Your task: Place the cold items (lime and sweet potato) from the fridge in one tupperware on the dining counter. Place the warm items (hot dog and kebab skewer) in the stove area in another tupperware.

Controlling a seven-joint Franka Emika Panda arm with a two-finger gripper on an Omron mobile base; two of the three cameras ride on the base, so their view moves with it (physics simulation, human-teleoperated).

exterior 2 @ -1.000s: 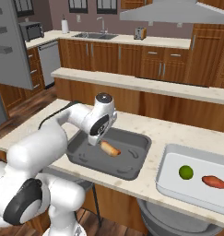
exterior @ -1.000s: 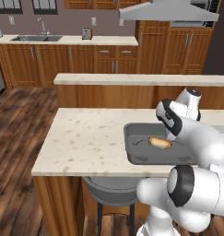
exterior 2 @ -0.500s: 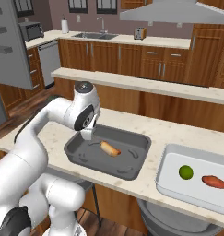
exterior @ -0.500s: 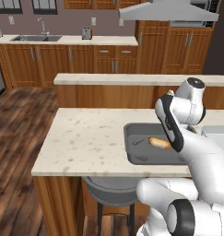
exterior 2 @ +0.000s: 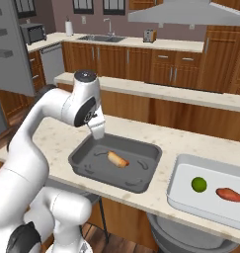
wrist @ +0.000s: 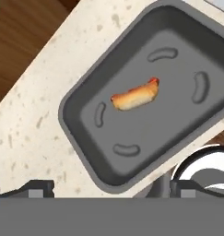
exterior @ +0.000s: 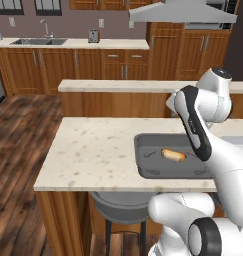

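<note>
A hot dog (exterior 2: 117,159) lies in the middle of a dark grey tupperware (exterior 2: 84,170) on the dining counter. It also shows as the hot dog (wrist: 135,96) in the grey tupperware (wrist: 69,120) in the hand view, well below my gripper (wrist: 112,188). My gripper (exterior 2: 98,133) hangs open and empty above the container's back left corner. To the right a pale tupperware (exterior 2: 178,192) holds a green lime (exterior 2: 199,185) and an orange sweet potato (exterior 2: 229,194). The kebab skewer is out of view.
A round stool (exterior: 120,207) stands under the counter's front edge. Behind the counter runs a raised wooden bar ledge (exterior 2: 190,96). A grey fridge door (exterior 2: 13,44) hangs open at the far left. Bare speckled countertop (exterior: 93,150) stretches left of the dark container.
My arm has lifted the gripper up and away from the hot dog, which stays lying in the dark tupperware. The jaws stay open.
</note>
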